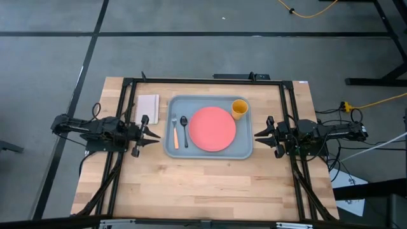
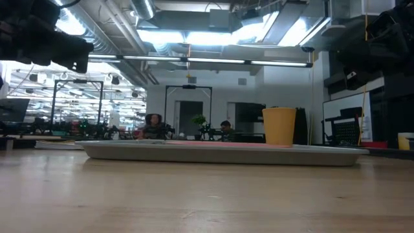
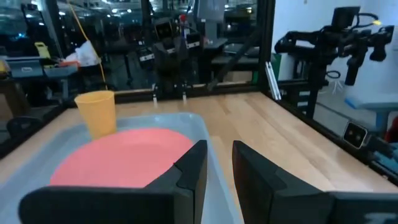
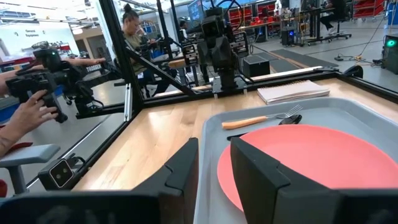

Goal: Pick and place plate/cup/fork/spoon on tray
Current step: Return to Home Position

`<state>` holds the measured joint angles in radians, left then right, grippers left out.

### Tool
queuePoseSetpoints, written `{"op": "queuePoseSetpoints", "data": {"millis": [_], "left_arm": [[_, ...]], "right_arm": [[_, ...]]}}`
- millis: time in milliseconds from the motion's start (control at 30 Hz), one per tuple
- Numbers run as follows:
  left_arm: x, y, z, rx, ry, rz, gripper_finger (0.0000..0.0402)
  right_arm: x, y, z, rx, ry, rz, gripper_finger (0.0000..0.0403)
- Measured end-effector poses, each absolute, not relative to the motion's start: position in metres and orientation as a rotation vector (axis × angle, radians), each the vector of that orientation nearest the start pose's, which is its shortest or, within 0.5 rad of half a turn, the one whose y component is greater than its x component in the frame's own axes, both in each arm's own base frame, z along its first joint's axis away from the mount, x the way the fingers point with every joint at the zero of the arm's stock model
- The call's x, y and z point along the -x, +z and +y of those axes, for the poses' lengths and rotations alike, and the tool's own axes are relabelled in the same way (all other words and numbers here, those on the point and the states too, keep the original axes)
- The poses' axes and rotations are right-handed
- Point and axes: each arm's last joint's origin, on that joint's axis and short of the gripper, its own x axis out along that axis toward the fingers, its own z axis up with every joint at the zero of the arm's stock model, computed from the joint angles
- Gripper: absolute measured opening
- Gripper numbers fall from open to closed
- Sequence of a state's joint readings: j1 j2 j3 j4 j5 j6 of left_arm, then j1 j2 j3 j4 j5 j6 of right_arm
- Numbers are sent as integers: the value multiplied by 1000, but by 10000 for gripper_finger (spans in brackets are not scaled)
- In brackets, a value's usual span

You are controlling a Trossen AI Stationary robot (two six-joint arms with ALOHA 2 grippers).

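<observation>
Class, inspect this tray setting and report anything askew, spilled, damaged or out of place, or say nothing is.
Nothing stands out. On the tray, the plate lies flat, the cup stands upright in a corner, fork and spoon lie parallel beside the plate. The left tool and right tool sit open, off the tray.

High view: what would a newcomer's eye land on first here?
The coral plate in the middle of the grey-blue tray catches the eye first. The yellow cup stands at the tray's upper right corner in this view, and the fork and spoon lie side by side left of the plate. The left gripper and right gripper flank the tray, both open and empty.
</observation>
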<state>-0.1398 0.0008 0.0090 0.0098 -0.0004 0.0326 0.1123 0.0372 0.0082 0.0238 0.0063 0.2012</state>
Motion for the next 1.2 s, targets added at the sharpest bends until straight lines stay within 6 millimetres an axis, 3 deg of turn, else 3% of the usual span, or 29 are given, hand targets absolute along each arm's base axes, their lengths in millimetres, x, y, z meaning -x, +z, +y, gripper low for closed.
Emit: {"op": "queuePoseSetpoints", "data": {"millis": [1200], "left_arm": [[-96, 167, -13, -9, -130, -15, 69]], "right_arm": [[-99, 166, 11, -201, 105, 16, 99]]}}
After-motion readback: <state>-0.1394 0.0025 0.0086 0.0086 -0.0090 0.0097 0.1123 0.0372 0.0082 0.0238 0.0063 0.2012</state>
